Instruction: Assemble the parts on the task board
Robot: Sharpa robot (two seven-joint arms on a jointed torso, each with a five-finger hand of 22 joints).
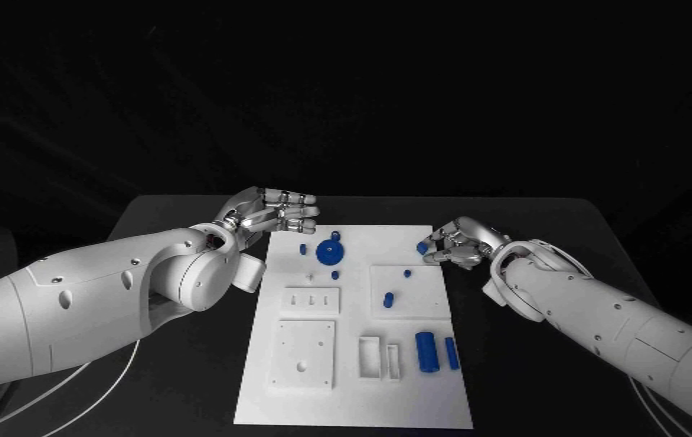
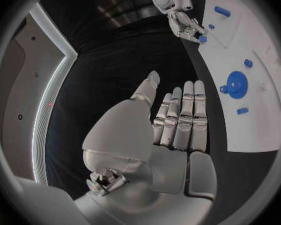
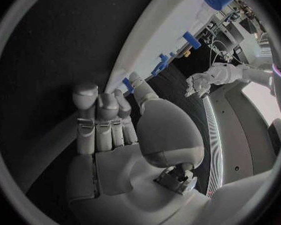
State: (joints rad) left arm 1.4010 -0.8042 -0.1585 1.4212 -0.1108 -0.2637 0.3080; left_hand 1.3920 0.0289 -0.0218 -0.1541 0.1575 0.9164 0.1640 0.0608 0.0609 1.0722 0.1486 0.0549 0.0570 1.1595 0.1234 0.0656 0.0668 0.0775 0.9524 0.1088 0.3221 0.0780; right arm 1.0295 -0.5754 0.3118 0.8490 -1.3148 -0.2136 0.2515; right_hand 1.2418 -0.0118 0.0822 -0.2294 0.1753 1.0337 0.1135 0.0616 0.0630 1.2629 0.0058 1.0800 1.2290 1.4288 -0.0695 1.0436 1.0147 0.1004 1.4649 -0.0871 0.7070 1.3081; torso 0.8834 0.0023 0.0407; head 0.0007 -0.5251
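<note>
Head view: the board (image 1: 361,357) lay mid-table, long axis running away from the robot. The left hand (image 1: 271,211) hovered off the board's far left corner, fingers held straight, holding nothing. The right hand (image 1: 462,242) sat at the far right edge, fingers bunched over a small blue peg (image 1: 424,248); whether they pinched it I could not tell. A gear (image 1: 330,251) lay flat near the far end; a cylinder (image 1: 427,351) and a bar (image 1: 451,353) lay near the near right corner, both lengthwise along the board.

Left wrist view: the left hand's fingers (image 2: 187,116) were straight and pressed together, thumb apart, over bare table beside the board. The right hand showed far off, touching the peg (image 2: 202,38).

Right wrist view: the fingers (image 3: 103,120) stood side by side, thumb reaching towards the peg (image 3: 127,83) at the board's edge; contact was unclear.

The step looked like picking up the peg. Next would call for a firm pinch, then a straight lift.
</note>
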